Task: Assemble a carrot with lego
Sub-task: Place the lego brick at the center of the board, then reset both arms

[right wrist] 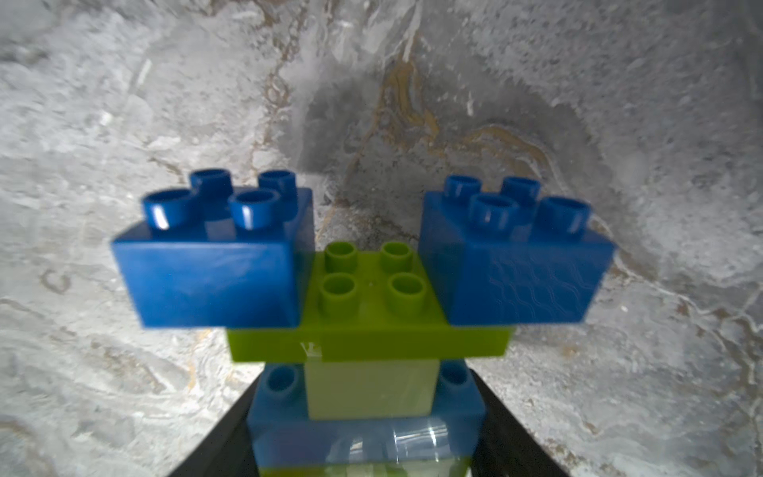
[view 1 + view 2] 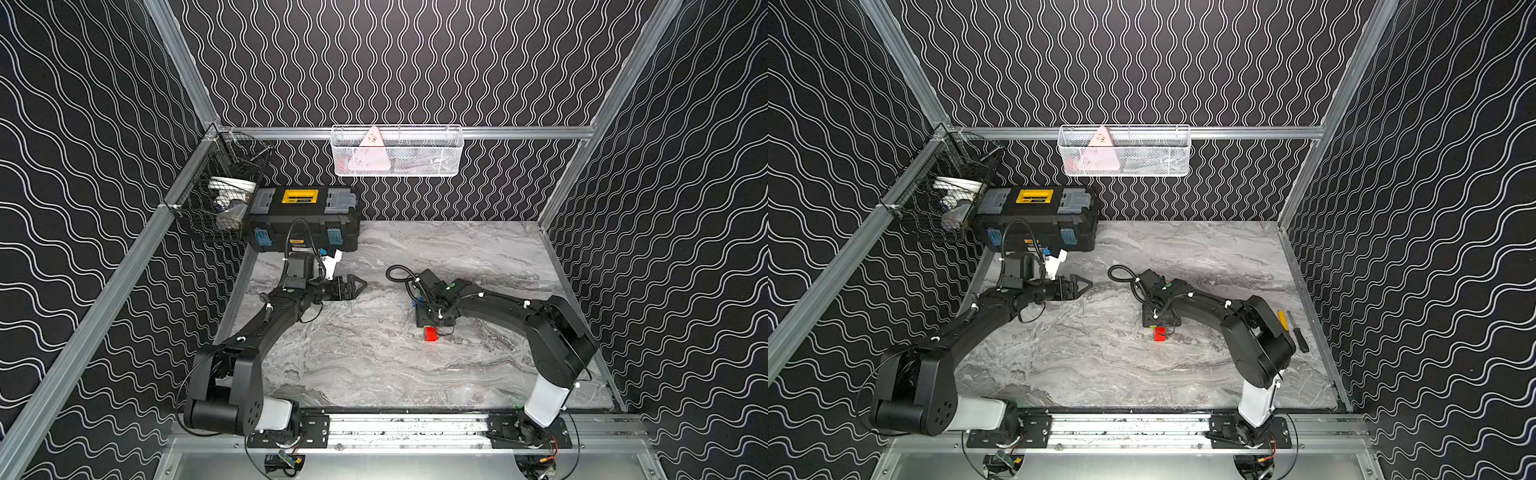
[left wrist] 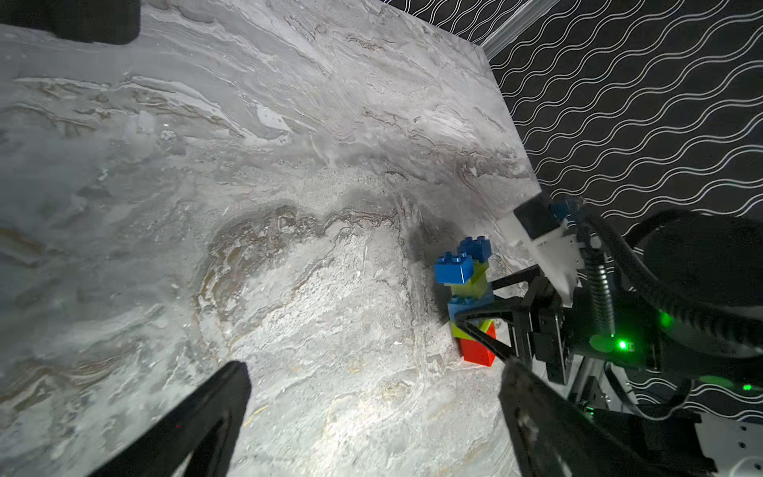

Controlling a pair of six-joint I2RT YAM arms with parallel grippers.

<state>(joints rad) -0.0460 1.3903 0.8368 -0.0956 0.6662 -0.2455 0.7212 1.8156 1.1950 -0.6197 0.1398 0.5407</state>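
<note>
1. The carrot (image 3: pixel 468 289) looks fully built. It runs from the red tip (image 2: pixel 431 333) through lime green, light blue, pale yellow and lime green to two dark blue bricks (image 1: pixel 214 272) side by side at the wide end.
2. It lies right of the middle of the worktop (image 2: pixel 374 374). Its long axis runs between the near and far edges, with the red tip toward the near edge. You cannot tell whether it rests on the worktop or hangs just clear.
3. Your right claw (image 3: pixel 462 317) reaches down from above and is clenched across the light blue layer.
4. Your left claw (image 2: pixel 358 284) is spread wide and holds nothing. It points toward the right edge. The carrot is to its right, slightly nearer the near edge and well apart.
5. The right arm is the one that counts. I judge all that is left is to settle the carrot and let go, rising straight so nothing drags.
6. The black toolbox (image 2: pixel 301 220) in the far left corner is out of the way.
</note>
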